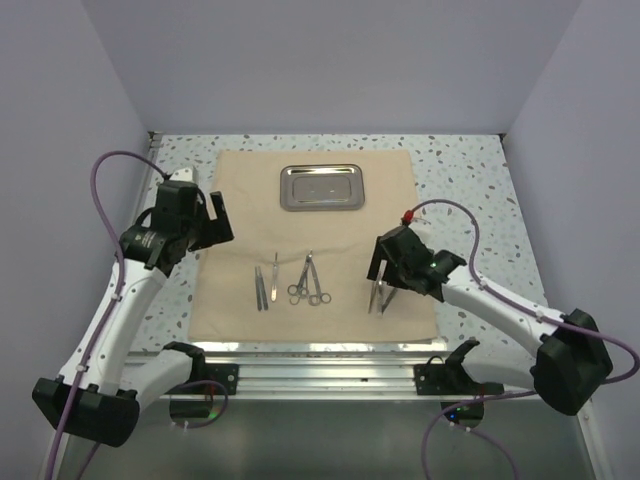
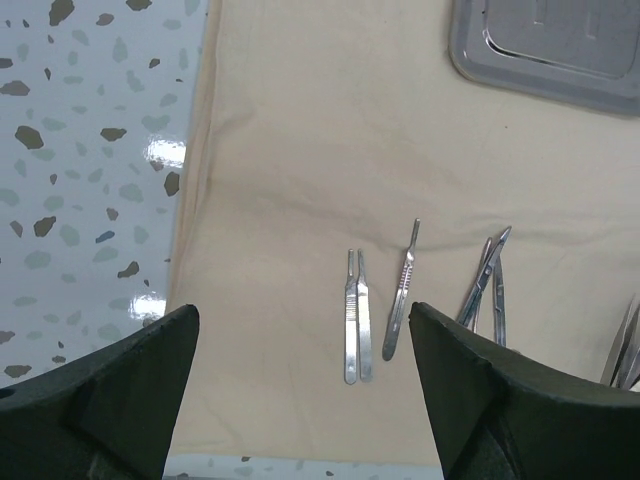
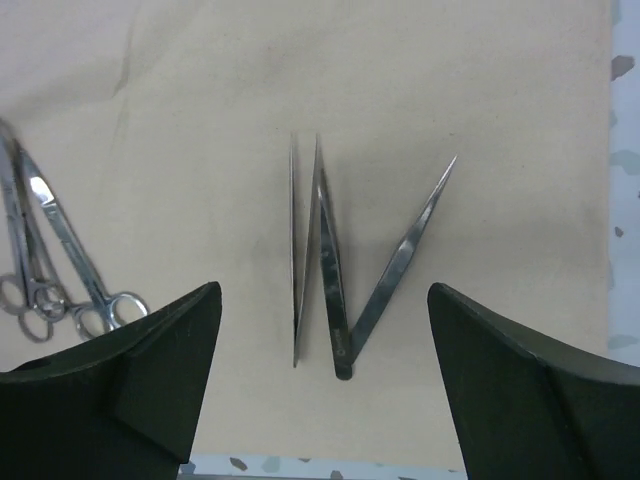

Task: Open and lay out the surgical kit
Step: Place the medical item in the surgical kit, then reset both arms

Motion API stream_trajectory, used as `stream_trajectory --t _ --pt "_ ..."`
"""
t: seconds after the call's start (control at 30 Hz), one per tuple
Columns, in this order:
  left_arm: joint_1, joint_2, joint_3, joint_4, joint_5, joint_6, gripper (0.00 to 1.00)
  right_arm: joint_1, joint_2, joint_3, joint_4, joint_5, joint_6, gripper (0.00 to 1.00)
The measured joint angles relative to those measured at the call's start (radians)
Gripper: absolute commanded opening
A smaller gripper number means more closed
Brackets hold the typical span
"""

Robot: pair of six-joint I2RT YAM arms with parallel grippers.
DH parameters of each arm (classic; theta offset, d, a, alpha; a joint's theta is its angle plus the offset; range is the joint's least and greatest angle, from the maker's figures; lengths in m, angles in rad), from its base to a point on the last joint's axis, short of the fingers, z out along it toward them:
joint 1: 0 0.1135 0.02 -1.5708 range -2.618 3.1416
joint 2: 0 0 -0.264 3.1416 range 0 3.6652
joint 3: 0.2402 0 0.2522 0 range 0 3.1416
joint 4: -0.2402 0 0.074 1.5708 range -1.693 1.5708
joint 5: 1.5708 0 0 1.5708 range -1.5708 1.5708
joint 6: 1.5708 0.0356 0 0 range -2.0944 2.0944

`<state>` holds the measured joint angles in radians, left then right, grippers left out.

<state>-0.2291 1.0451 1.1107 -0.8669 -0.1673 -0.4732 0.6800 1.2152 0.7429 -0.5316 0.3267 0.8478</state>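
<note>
The beige cloth wrap (image 1: 320,215) lies spread flat on the table. The steel tray (image 1: 321,187) sits empty at its far middle and also shows in the left wrist view (image 2: 560,50). On the near half lie two scalpel handles side by side (image 2: 356,320), a third scalpel handle (image 2: 402,300), three ring-handled scissors (image 1: 308,282) and three tweezers (image 3: 330,260). My left gripper (image 1: 222,222) is open and empty above the cloth's left edge. My right gripper (image 3: 325,300) is open and empty, hovering over the tweezers.
The speckled table top (image 1: 460,170) borders the cloth on all sides. A metal rail (image 1: 320,355) runs along the near edge. Grey walls close in the left, right and back.
</note>
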Motion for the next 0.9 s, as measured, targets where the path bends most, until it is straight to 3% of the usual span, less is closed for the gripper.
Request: stream_trajectory --t 0.4,0.73,0.9 --pt "0.000 -0.032 0.095 -0.116 -0.019 -0.005 0.89 0.001 -0.447 0.265 -0.258 -0.088 -0.117 0.93" --pt "0.000 -0.153 0.061 -0.139 -0.007 -0.006 0.89 0.001 -0.846 0.256 -0.421 -0.182 -0.115 0.98" --pt "0.000 -0.154 0.060 -0.140 0.000 -0.005 0.88 0.001 -0.909 0.270 -0.482 -0.188 -0.101 0.98"
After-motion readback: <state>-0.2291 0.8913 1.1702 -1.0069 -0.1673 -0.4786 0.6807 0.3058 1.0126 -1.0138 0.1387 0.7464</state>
